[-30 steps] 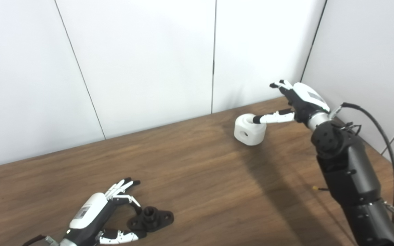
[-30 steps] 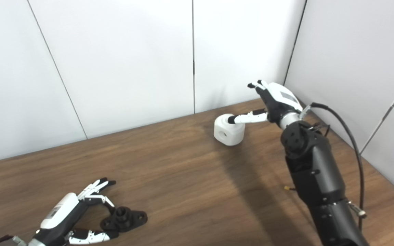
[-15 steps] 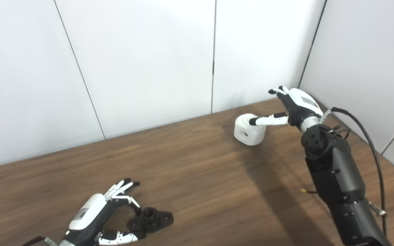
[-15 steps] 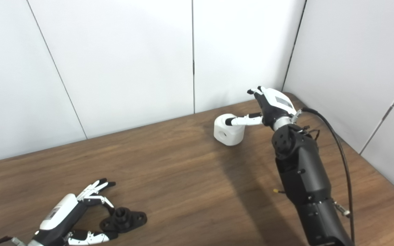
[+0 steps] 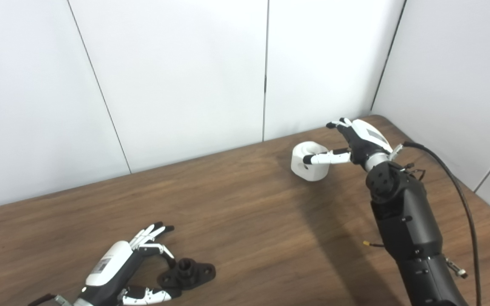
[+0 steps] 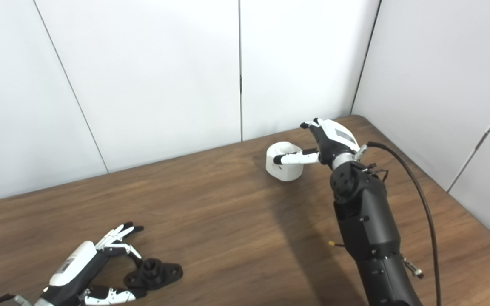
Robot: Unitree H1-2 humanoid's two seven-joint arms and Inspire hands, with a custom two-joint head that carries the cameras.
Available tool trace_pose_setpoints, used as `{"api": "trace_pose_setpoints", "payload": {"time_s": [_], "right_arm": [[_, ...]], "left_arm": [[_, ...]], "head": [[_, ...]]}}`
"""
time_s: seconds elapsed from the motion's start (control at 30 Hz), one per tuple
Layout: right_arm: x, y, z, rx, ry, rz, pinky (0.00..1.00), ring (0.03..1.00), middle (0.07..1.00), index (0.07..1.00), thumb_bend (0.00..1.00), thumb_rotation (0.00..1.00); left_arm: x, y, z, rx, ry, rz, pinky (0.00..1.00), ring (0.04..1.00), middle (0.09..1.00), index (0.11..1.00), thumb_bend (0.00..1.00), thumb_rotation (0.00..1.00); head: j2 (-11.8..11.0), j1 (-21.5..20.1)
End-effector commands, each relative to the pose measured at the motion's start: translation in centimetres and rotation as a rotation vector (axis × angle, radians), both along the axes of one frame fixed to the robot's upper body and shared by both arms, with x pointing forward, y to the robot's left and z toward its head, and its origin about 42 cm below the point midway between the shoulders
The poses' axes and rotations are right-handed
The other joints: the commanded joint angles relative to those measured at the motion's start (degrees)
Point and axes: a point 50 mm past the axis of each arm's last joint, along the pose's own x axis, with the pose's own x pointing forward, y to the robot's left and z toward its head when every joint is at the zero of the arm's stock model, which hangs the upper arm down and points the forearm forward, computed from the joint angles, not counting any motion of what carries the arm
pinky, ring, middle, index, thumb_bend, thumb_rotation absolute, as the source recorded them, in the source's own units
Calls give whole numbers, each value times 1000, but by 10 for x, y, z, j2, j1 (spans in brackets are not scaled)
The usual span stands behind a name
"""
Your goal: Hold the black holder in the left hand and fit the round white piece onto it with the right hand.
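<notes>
I had the right hand (image 5: 357,142) spread around the white piece (image 5: 309,162) at the far right of the bench (image 5: 236,212), thumb across its near side, fingers (image 5: 334,124) beyond it, not clenched, while the left hand (image 5: 119,272) pinched the holder's edge between thumb and finger, near left.

- A dark wood-grain desk (image 5: 236,212) fills the lower part.
- White wall panels (image 5: 177,72) with thin dark seams stand directly behind the desk.
- Another white wall (image 5: 453,76) flanks its right edge.
</notes>
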Motion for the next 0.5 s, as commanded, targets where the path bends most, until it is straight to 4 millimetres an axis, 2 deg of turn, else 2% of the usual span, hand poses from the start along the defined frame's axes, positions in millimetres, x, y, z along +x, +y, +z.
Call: {"api": "trace_pose_setpoints", "payload": {"time_s": [0.0,0.47], "right_arm": [[3,0,17,-14,-49,-15,767,918,1000,870,1000,608],[2,9,9,-24,-8,-35,790,922,1000,869,1000,616]], "left_arm": [[-32,31,-49,206,184,0,1000,1000,939,482,524,60],[-31,32,-49,214,183,3,1000,1000,940,482,524,60]], "head": [[0,-1],[6,2]]}}
